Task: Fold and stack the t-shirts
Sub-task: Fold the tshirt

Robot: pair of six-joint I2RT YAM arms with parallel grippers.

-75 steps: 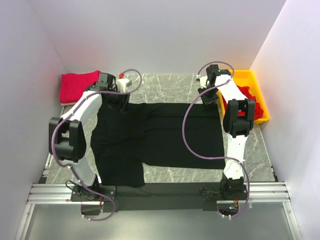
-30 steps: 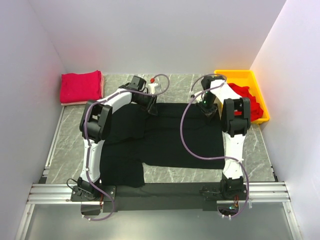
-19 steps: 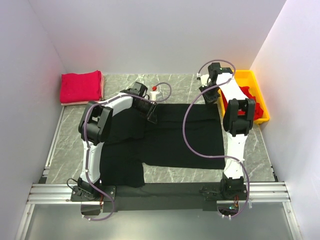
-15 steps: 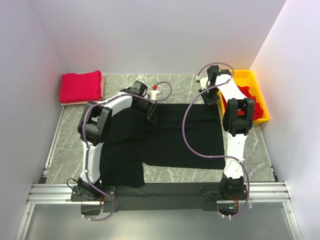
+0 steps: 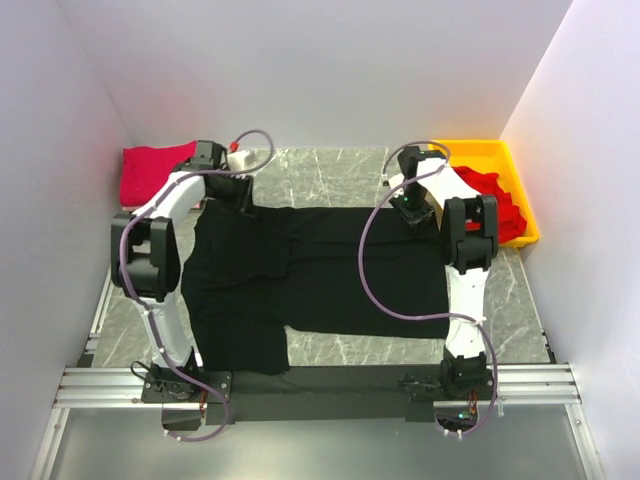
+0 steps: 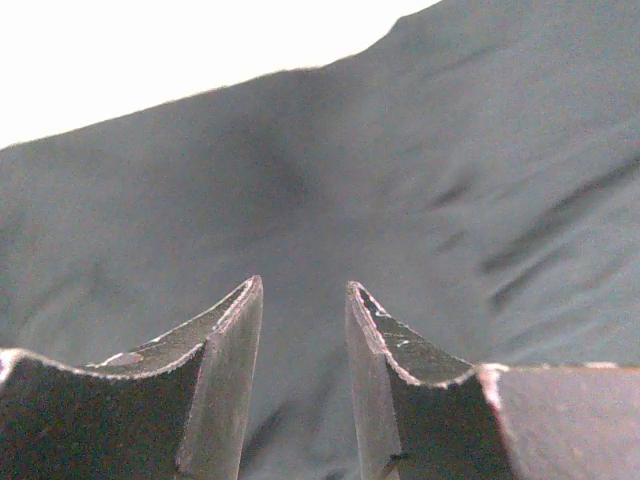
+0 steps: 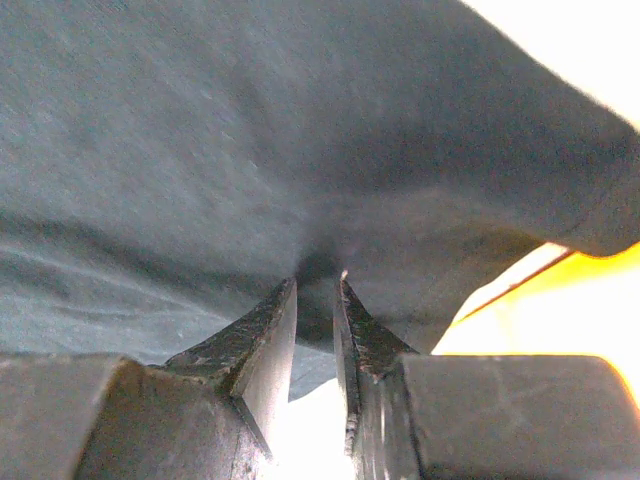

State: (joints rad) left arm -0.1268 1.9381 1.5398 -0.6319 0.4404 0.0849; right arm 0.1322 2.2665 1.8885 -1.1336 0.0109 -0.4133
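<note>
Covering the middle of the bench [image 5: 400, 350], the black t-shirt [image 5: 330, 270] lies flat. The right tool [image 7: 318, 283] is slightly open at its far-right edge and the left tool [image 6: 302, 288] gapes empty, so lifting one-sided could skew the fold.

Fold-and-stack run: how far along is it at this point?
Done: one folded red t-shirt lies at the far left corner. In hand: the black t-shirt is spread flat, not yet folded; the right gripper is slightly open at its far right edge, and the left gripper hangs open over its far left edge. Left: fold and stack the black one, then the red t-shirts bunched in the yellow tray.
</note>
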